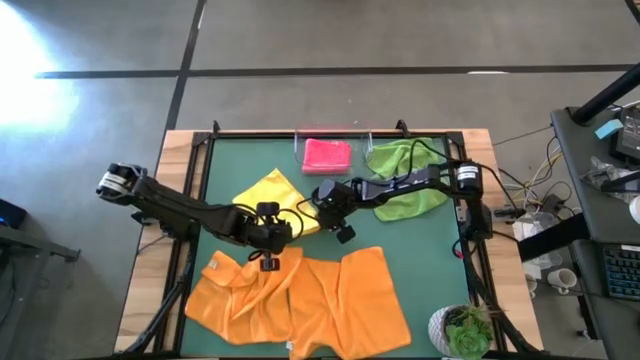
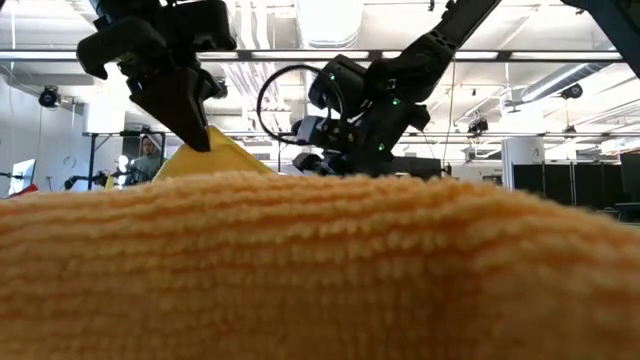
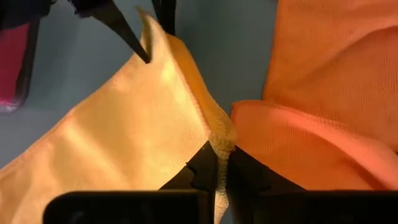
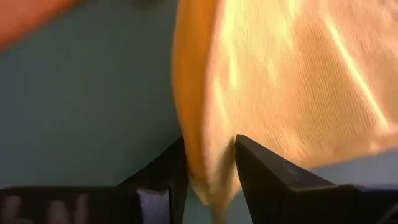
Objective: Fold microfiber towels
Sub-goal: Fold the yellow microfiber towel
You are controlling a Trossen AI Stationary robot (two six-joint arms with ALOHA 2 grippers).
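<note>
Over green table (image 1: 420, 260), yellow towel (image 1: 268, 190) pinched in left tool (image 1: 268, 252), right tool (image 1: 335, 215) still part open at its edge.

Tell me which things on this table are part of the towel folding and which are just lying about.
Part of the job:
- yellow towel, held by the left gripper
- two orange towels
- pink towel
- green towel
- left gripper, right gripper

Just lying about:
- clear tray under the pink towel
- potted plant
</note>
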